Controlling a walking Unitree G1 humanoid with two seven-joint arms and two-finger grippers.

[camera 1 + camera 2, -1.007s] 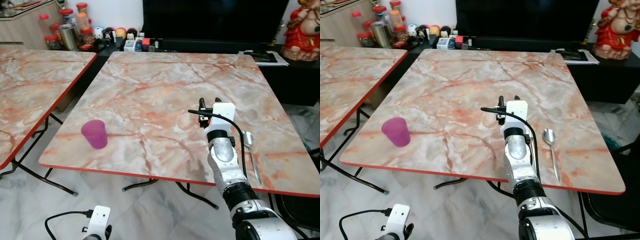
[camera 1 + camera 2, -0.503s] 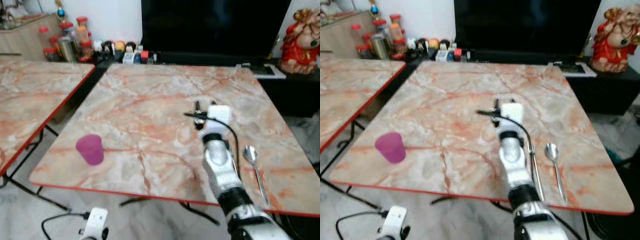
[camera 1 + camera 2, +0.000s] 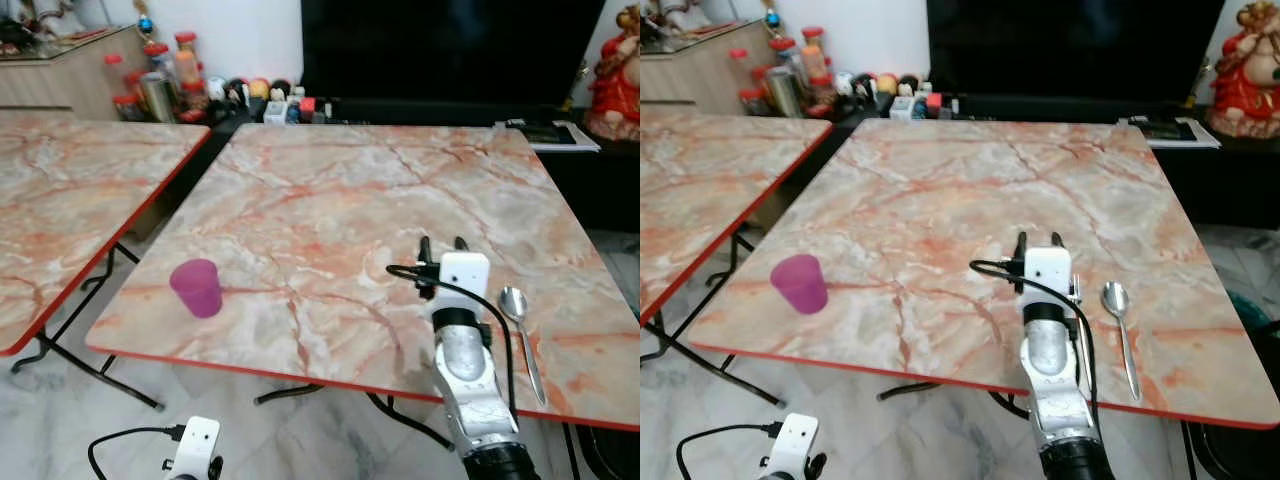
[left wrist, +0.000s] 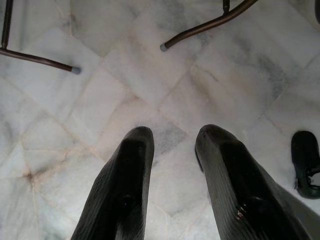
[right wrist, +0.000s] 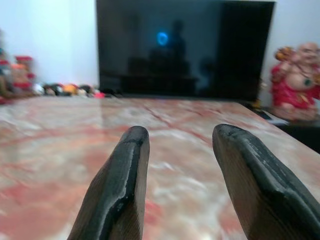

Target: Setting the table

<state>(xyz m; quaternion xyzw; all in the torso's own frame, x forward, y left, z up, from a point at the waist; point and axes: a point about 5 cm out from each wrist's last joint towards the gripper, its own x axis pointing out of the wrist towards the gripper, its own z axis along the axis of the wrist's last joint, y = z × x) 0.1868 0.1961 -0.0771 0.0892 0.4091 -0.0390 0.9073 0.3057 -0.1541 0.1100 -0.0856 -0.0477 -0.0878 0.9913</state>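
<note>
While my right pincer (image 3: 1038,241) hovers open and empty over the table (image 3: 970,180) | spoon (image 3: 1120,320) lies just right of it, handle toward me | right arm nearer.

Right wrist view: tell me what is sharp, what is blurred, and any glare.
Right wrist view: the two black fingers are fairly sharp, the marble table beyond is soft, and the dark TV screen carries a small blue glare spot. Left eye view: sharp across table and purple cup.

Purple cup (image 3: 800,283) and spoon (image 3: 1119,325) lie on table (image 3: 940,200).
</note>
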